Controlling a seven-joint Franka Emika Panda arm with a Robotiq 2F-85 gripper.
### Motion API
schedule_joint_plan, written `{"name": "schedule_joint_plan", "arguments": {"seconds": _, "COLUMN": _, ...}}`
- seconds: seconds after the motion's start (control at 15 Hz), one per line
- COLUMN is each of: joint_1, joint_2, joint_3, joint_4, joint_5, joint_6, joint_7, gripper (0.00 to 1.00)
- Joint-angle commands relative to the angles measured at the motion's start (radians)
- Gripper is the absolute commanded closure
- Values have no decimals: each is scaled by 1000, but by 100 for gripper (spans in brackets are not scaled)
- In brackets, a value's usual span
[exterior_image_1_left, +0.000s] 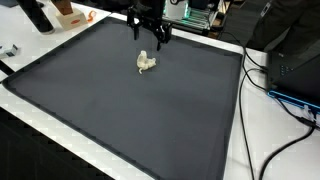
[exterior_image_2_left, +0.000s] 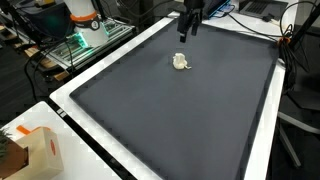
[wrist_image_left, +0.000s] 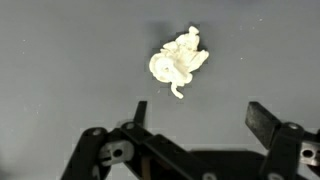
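Note:
A small cream-white crumpled lump (exterior_image_1_left: 146, 64) (exterior_image_2_left: 181, 62) lies on the dark grey mat (exterior_image_1_left: 130, 110) (exterior_image_2_left: 180, 110). In the wrist view the lump (wrist_image_left: 179, 64) rests just beyond the fingertips, slightly left of the middle of the gap. My gripper (exterior_image_1_left: 152, 37) (exterior_image_2_left: 188, 29) (wrist_image_left: 201, 113) hangs above the mat at its far edge, close behind the lump and not touching it. Its black fingers (wrist_image_left: 262, 120) stand wide open with nothing between them.
The mat sits on a white table (exterior_image_1_left: 265, 120) (exterior_image_2_left: 100, 60). Black cables (exterior_image_1_left: 285, 85) run along one side of the table. A cardboard box (exterior_image_2_left: 32, 152) stands near a mat corner. Orange and black items (exterior_image_1_left: 62, 12) and electronics (exterior_image_2_left: 85, 25) stand beyond the mat.

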Motion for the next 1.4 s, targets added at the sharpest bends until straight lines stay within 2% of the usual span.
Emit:
{"name": "schedule_joint_plan", "arguments": {"seconds": 0.0, "joint_1": -54, "joint_2": -78, "joint_3": 25, "joint_4": -53, "joint_5": 128, "joint_6": 11, "joint_7": -96, "gripper": 0}}
{"name": "schedule_joint_plan", "arguments": {"seconds": 0.33, "joint_1": -87, "joint_2": -125, "joint_3": 23, "joint_4": -48, "joint_5": 230, "joint_6": -10, "joint_7": -171, "gripper": 0}}
{"name": "schedule_joint_plan", "arguments": {"seconds": 0.4, "joint_1": -77, "joint_2": -87, "joint_3": 21, "joint_4": -16, "joint_5": 186, "joint_6": -3, "joint_7": -132, "gripper": 0}}
{"name": "schedule_joint_plan", "arguments": {"seconds": 0.73, "joint_1": -85, "joint_2": -103, "joint_3": 22, "joint_4": -20, "joint_5": 200, "joint_6": -6, "joint_7": -145, "gripper": 0}}
{"name": "schedule_joint_plan", "arguments": {"seconds": 0.8, "joint_1": -89, "joint_2": -96, "joint_3": 25, "joint_4": -17, "joint_5": 205, "joint_6": -6, "joint_7": -200, "gripper": 0}}
{"name": "schedule_joint_plan", "arguments": {"seconds": 0.87, "joint_1": -102, "joint_2": -71, "joint_3": 30, "joint_4": -17, "joint_5": 241, "joint_6": -15, "joint_7": -322, "gripper": 0}}
{"name": "schedule_joint_plan", "arguments": {"seconds": 1.0, "joint_1": -113, "joint_2": -45, "joint_3": 33, "joint_4": -28, "joint_5": 245, "joint_6": 5, "joint_7": -444, "gripper": 0}}
{"name": "schedule_joint_plan", "arguments": {"seconds": 1.33, "joint_1": -144, "joint_2": 43, "joint_3": 45, "joint_4": -32, "joint_5": 221, "joint_6": 34, "joint_7": -694, "gripper": 0}}
